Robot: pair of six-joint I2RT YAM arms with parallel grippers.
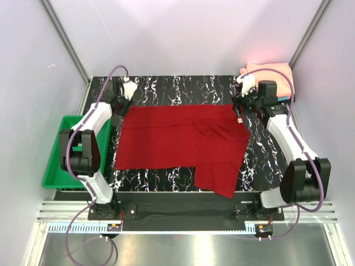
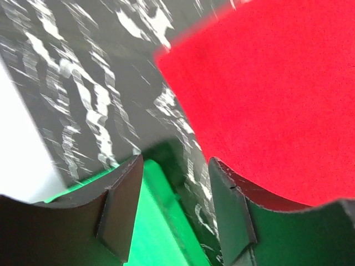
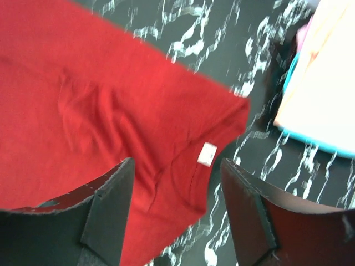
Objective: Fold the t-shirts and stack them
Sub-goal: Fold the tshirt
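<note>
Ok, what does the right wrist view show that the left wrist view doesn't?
Right wrist only: the white neck label, and the salmon-pink t-shirt with a teal t-shirt edge showing beneath it. Left wrist only: the green tray. Both: the dark red t-shirt on the marbled table, and an open, empty gripper, the right gripper or the left gripper.

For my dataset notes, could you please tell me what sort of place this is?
Probably a lab robot cell rather than a home: plain white walls on aluminium rails enclose a marble-patterned table.
</note>
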